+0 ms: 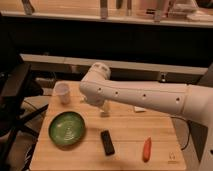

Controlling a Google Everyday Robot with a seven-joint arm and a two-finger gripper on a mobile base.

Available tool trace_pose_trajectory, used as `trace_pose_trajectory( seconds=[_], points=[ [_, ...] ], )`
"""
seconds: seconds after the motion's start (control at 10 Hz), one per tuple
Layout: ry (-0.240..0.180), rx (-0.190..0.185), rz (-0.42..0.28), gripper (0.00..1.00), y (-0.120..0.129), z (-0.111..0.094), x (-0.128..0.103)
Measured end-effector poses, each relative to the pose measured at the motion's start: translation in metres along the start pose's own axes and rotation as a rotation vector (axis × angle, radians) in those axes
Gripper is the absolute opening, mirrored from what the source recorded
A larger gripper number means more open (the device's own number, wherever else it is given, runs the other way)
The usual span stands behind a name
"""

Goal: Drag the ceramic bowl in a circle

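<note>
The ceramic bowl (66,129) is a wide, shallow green dish with faint rings inside, sitting on the front left of the wooden table (125,127). My white arm (145,97) reaches in from the right across the table's back. My gripper (103,109) hangs below the arm's bend, well above the table. It is behind and to the right of the bowl and apart from it. Most of the gripper is hidden by the arm.
A small white cup (62,93) stands at the back left of the table. A black oblong object (107,142) lies right of the bowl, and an orange carrot-like item (146,149) lies further right. A black chair (15,95) stands at the table's left edge.
</note>
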State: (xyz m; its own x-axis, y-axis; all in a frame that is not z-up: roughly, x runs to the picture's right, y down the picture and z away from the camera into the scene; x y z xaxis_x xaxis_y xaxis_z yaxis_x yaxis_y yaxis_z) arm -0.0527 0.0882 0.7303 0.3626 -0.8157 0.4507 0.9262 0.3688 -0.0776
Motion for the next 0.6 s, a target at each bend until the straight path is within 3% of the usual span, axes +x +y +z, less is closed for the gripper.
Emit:
trace_pose_trajectory(
  seconds=[0.6],
  points=[
    [-0.027,-0.007,-0.103,0.8,-0.005,0.013,-0.014]
  ],
)
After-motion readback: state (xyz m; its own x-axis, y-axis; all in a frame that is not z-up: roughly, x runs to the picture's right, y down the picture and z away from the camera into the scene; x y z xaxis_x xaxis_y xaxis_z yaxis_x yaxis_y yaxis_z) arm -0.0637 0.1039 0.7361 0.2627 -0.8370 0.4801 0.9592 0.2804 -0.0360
